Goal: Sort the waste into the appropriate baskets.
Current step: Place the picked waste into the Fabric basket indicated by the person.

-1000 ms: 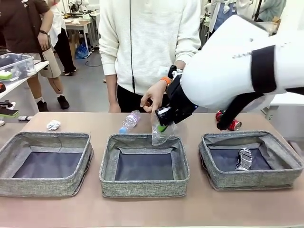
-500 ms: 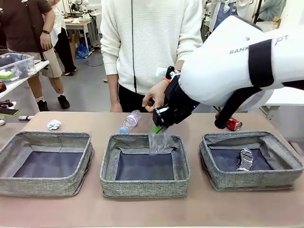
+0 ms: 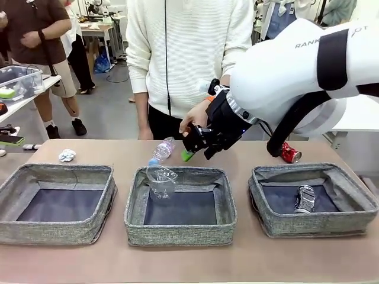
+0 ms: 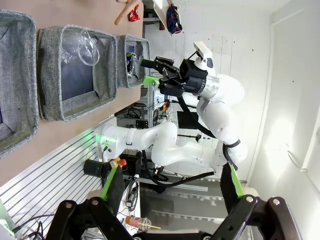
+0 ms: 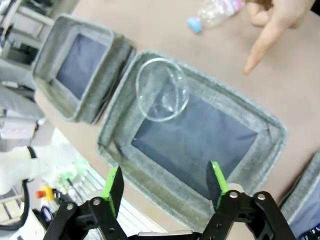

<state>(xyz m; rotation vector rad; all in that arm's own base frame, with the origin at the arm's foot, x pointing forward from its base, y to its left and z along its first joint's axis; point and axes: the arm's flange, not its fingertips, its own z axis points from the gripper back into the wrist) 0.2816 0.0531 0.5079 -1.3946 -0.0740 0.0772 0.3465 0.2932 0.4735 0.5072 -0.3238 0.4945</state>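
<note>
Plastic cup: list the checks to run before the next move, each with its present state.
1. Right gripper empty: ok, jaws apart, nothing between them.
2. Cup inside the middle basket: ok, at its far left corner.
3. Cup lying at rest: cannot tell.
4. Person's hand clear of the bottle: not ok, it points at the table right beside it.
5. Left gripper ready: ok, open and empty.
6. All waste sorted: not ok; bottle, red can and paper ball lie on the table.

The tan table bears three baskets — bottle, paper ball, red can.
</note>
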